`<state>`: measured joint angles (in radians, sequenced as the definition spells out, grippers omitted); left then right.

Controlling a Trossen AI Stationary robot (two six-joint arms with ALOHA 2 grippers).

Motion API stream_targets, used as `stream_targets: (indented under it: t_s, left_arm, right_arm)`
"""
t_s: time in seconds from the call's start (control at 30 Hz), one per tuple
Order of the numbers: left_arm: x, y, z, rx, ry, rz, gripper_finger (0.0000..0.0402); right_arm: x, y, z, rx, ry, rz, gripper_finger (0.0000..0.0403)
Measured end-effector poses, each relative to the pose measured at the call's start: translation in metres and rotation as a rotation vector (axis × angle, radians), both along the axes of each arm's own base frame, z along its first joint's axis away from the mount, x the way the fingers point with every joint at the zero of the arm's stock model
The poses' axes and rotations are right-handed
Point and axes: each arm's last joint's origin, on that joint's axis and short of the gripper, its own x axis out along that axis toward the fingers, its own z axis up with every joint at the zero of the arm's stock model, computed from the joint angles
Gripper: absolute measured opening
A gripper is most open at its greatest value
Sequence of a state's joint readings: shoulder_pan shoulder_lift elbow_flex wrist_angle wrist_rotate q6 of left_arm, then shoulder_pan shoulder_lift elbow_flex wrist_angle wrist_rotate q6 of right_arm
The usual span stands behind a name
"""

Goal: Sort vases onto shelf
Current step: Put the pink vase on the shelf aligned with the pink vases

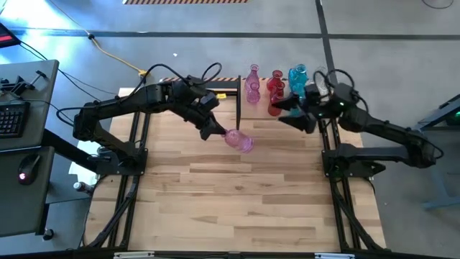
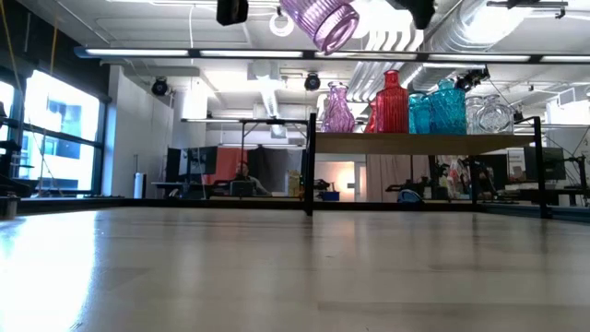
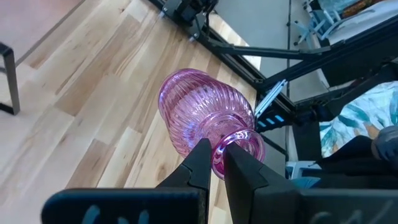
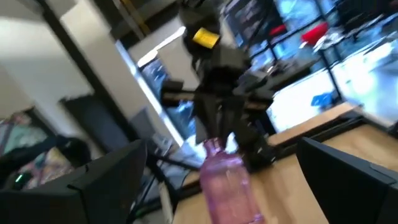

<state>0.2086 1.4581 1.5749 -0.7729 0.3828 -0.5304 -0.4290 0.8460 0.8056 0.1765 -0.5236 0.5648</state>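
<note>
My left gripper (image 1: 218,132) is shut on a pink ribbed round vase (image 1: 239,140), high above the table's far middle; the vase also shows at the top of the low view (image 2: 323,20). The shelf (image 2: 424,143) stands at the far edge and bears pink (image 1: 252,86), red (image 1: 276,86), turquoise (image 1: 297,78) and clear (image 2: 489,112) vases, each standing on its base. My right gripper (image 1: 283,113) is open and empty, raised by the shelf's near edge, pointing at the held vase (image 4: 227,180). My left gripper pinches the rim of the vase's mouth (image 3: 219,155) between its two fingers. One finger (image 3: 244,171) seems to be inside the mouth and the other (image 3: 200,163) outside the neck. The vase hangs tilted, its round body (image 3: 199,109) beyond the fingertips, lifted clear of the table.
The planked tabletop (image 1: 237,201) stretches bare toward the near edge. The shelf's black bars (image 2: 312,161) rise at the far side. Black arm frames (image 1: 129,180) flank the table, and a desk with a keyboard (image 1: 11,119) stands off to the left.
</note>
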Motion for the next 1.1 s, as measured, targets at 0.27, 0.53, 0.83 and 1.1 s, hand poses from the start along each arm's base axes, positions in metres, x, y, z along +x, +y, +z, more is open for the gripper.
stream_targets:
  t_s: [0.27, 0.53, 0.83, 1.1]
  left_arm:
    - [-0.002, -0.001, -0.004, -0.016, 0.051, 0.003, 0.0014]
    - [-0.004, -0.001, -0.007, -0.022, 0.082, 0.003, 0.0014]
    - [-0.008, -0.002, -0.011, -0.017, 0.142, -0.012, 0.0014]
    - [-0.009, -0.002, -0.012, 0.001, 0.145, -0.029, 0.0014]
  right_arm:
    - [0.035, -0.008, -0.004, 0.020, 0.102, 0.100, 0.0397]
    - [0.067, 0.008, -0.003, -0.031, 0.132, 0.182, 0.0397]
    - [0.098, 0.028, 0.008, -0.083, 0.165, 0.107, 0.0397]
    - [0.118, 0.050, 0.023, -0.084, 0.213, 0.025, 0.0397]
